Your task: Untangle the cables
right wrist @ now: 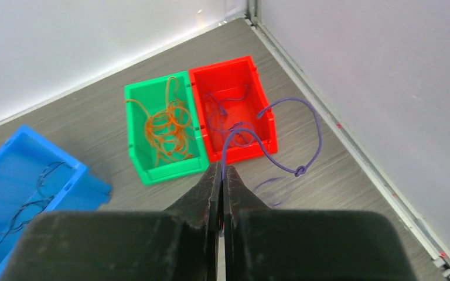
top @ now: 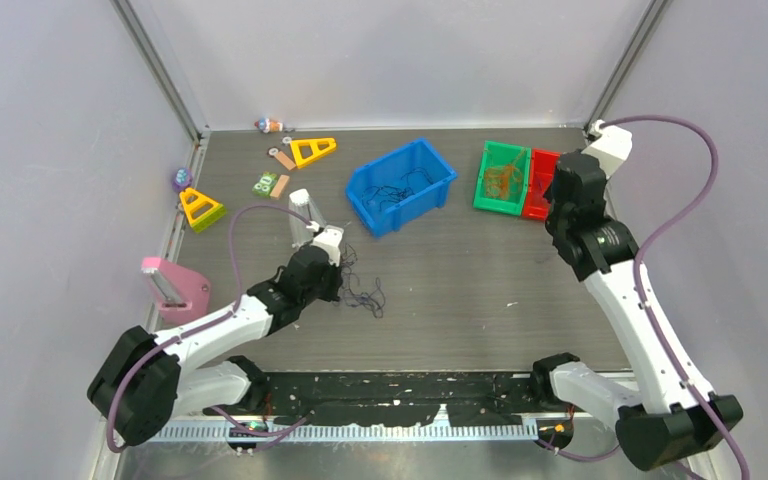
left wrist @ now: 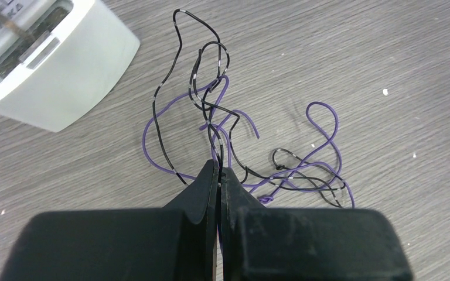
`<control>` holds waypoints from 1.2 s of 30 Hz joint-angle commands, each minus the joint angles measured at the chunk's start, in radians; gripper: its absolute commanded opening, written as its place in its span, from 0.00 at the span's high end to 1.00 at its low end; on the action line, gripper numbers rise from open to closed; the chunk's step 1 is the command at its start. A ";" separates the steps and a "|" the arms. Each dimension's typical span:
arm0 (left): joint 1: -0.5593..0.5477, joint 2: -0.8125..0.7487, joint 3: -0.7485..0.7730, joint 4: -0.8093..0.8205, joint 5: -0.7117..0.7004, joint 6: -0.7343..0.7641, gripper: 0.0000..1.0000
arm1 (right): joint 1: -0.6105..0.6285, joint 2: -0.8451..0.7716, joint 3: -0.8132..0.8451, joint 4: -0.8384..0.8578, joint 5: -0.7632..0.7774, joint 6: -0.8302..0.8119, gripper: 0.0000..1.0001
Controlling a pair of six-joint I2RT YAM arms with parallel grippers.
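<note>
A loose tangle of black and purple cables lies on the grey table mid-left. In the left wrist view the black strands and purple strands cross and knot. My left gripper is shut on strands at the tangle's near edge; it also shows in the top view. My right gripper is shut on a single purple cable that loops out with a small knot, hanging over the red bin. In the top view the right gripper is beside that bin.
The green bin holds orange wires. The red bin holds purple wires. The blue bin holds black wires. A white box stands just left of the tangle. A pink object and yellow triangles sit far left.
</note>
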 commanded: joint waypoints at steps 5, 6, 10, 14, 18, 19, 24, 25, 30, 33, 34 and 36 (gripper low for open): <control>0.001 -0.047 -0.037 0.139 0.111 0.041 1.00 | -0.068 0.160 0.283 0.031 0.037 -0.067 0.95; 0.001 -0.052 -0.040 0.144 0.116 0.042 1.00 | -0.078 0.184 0.321 0.033 0.020 -0.069 0.95; 0.000 -0.057 -0.044 0.153 0.131 0.049 1.00 | -0.097 0.257 0.424 0.035 -0.018 -0.079 0.95; 0.000 -0.059 -0.053 0.173 0.150 0.050 1.00 | -0.125 0.339 0.525 0.034 -0.056 -0.078 0.95; 0.001 -0.050 -0.050 0.180 0.158 0.050 1.00 | -0.165 0.429 0.634 0.006 -0.094 -0.057 0.95; 0.001 -0.048 -0.050 0.182 0.159 0.051 1.00 | -0.179 0.456 0.666 -0.003 -0.107 -0.050 0.95; 0.000 -0.033 -0.046 0.193 0.197 0.053 1.00 | -0.234 0.527 0.738 -0.021 -0.160 -0.027 0.95; 0.000 -0.030 -0.046 0.196 0.205 0.053 1.00 | -0.241 0.542 0.751 -0.024 -0.165 -0.025 0.95; 0.000 -0.014 -0.040 0.203 0.208 0.053 1.00 | -0.294 0.586 0.788 -0.025 -0.178 -0.023 0.95; 0.000 -0.007 -0.038 0.199 0.203 0.053 1.00 | -0.307 0.617 0.811 -0.025 -0.175 -0.026 0.95; 0.000 -0.009 -0.040 0.201 0.202 0.051 1.00 | -0.312 0.627 0.814 -0.023 -0.177 -0.024 0.95; 0.000 -0.006 -0.041 0.207 0.202 0.050 1.00 | -0.319 0.639 0.816 -0.019 -0.181 -0.021 0.95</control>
